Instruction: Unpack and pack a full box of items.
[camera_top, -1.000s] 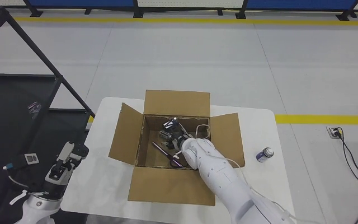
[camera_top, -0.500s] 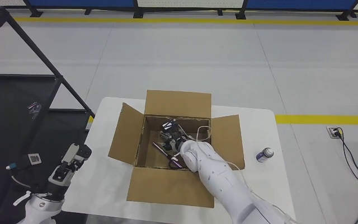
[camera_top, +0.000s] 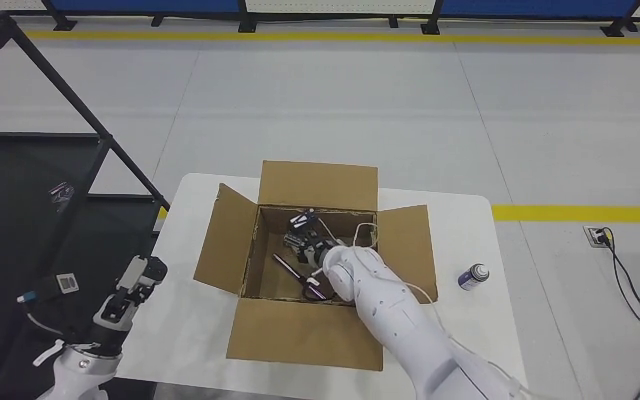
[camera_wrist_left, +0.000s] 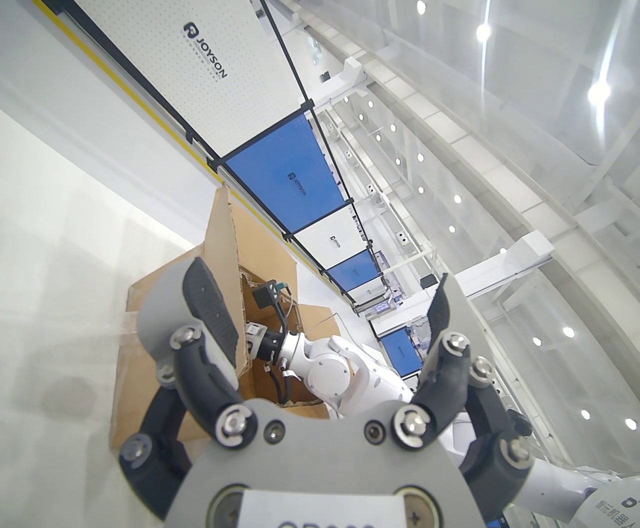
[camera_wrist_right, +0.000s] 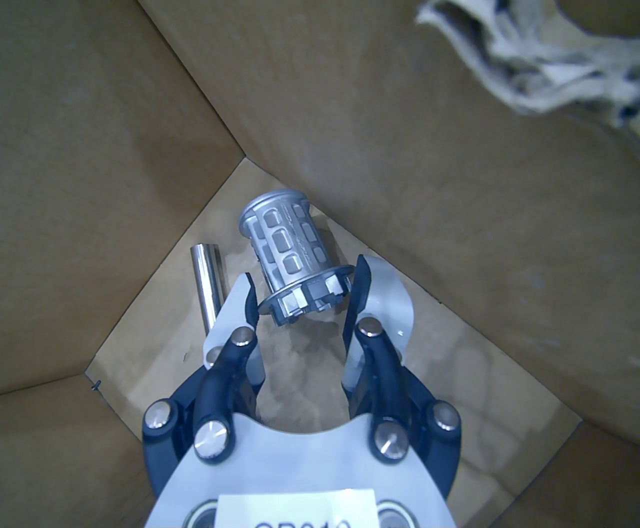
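An open cardboard box (camera_top: 318, 183) stands in the middle of the white table (camera_top: 455, 330). My right arm reaches down into it. In the right wrist view, my right gripper (camera_wrist_right: 304, 290) is closing on the toothed flange of a grey metal cylinder (camera_wrist_right: 287, 245), which lies tilted in a corner of the box (camera_wrist_right: 400, 150). A short steel rod (camera_wrist_right: 207, 275) lies just beside it, against one finger. My left gripper (camera_top: 140, 272) hangs off the table's left edge, pointing upward, its fingers (camera_wrist_left: 210, 300) spread wide with nothing between them.
A dark purple stick-like item (camera_top: 300, 272) lies on the box floor near the arm. A small spray can (camera_top: 473, 276) stands on the table right of the box. The cardboard edge of the box is torn. All the flaps are folded outward.
My left arm has drifted slightly right, toward the table. My right gripper has shifted a little left inside the box.
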